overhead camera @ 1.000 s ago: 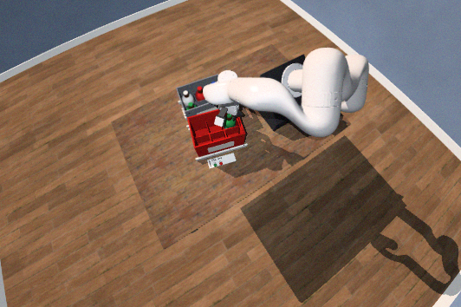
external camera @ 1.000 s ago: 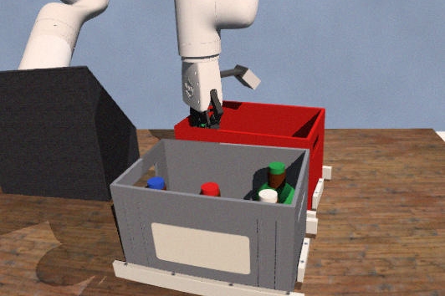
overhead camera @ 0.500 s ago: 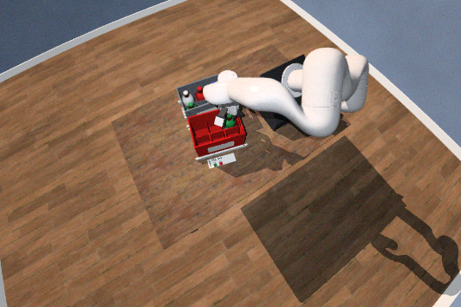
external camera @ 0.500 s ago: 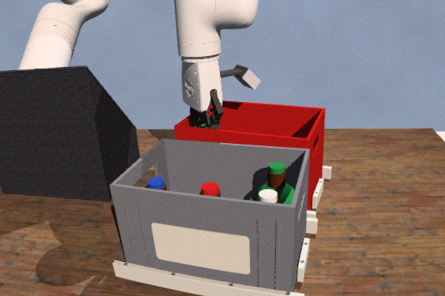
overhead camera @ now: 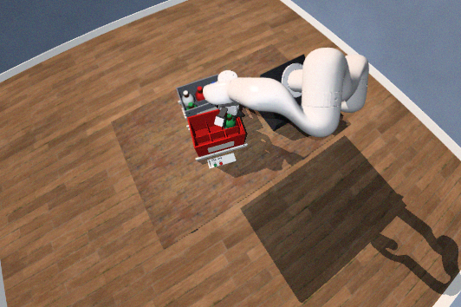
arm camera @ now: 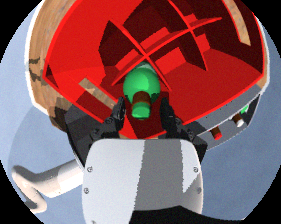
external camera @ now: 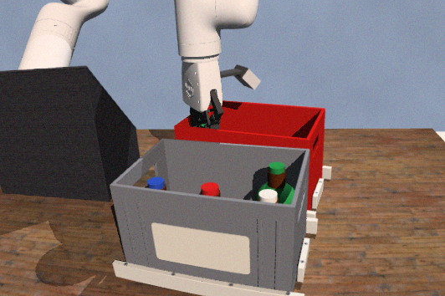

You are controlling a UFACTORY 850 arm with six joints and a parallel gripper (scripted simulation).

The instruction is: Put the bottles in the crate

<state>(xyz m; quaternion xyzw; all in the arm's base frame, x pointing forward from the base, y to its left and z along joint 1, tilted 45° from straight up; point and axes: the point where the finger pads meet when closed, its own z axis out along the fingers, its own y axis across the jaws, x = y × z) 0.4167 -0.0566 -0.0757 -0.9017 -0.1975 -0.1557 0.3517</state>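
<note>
A green-capped bottle (overhead camera: 230, 121) (arm camera: 142, 84) stands in a corner compartment of the red crate (overhead camera: 199, 150) (external camera: 318, 170) (arm camera: 216, 85). My gripper (external camera: 205, 122) (arm camera: 142, 103) is open, with one finger on each side of the bottle's neck and a gap on both sides. The grey crate (external camera: 201, 217) holds a blue-capped bottle (external camera: 156, 183), a red one (overhead camera: 199, 94) (external camera: 210, 190) (arm camera: 217, 133), a white one (overhead camera: 187, 98) (external camera: 268, 196) (arm camera: 238, 119) and another green one (overhead camera: 191, 106) (external camera: 277, 183). The pick list (overhead camera: 229, 160) shows a green and a red mark; its counts are too small to read.
White rails (overhead camera: 222, 152) (external camera: 209, 284) edge the crates, which stand close together. Thin red dividers (arm camera: 191, 30) split the red crate. The dark robot base (external camera: 46, 137) stands beside the crates. The arm (overhead camera: 260, 94) reaches over a corner of the red crate.
</note>
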